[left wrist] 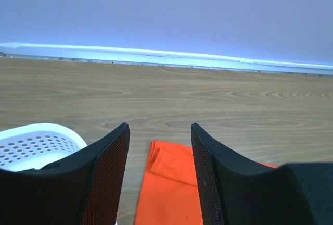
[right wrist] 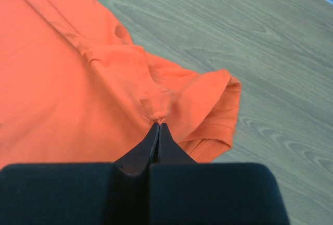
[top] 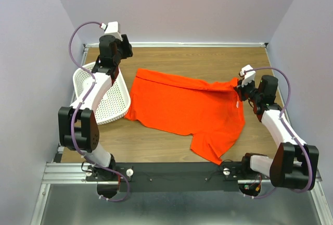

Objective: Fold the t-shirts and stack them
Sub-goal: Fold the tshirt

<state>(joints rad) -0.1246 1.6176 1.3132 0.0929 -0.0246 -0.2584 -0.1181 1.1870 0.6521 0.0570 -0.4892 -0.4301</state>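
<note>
One bright orange-red t-shirt point(top: 187, 108) lies spread and partly rumpled on the wooden table. My right gripper point(top: 240, 90) is at the shirt's right edge. In the right wrist view its jaws point(right wrist: 157, 124) are shut on a small pinch of the cloth point(right wrist: 78, 79), beside a sleeve hem. My left gripper point(top: 123, 54) hovers over the shirt's far left corner. The left wrist view shows it open point(left wrist: 159, 127), with a folded corner of the shirt point(left wrist: 166, 183) below and between the fingers point(left wrist: 112, 173), nothing held.
A white perforated basket point(top: 112, 100) lies tilted at the table's left edge, next to the left arm; its rim point(left wrist: 36, 139) shows left of the left fingers. Walls enclose the table at the back and both sides.
</note>
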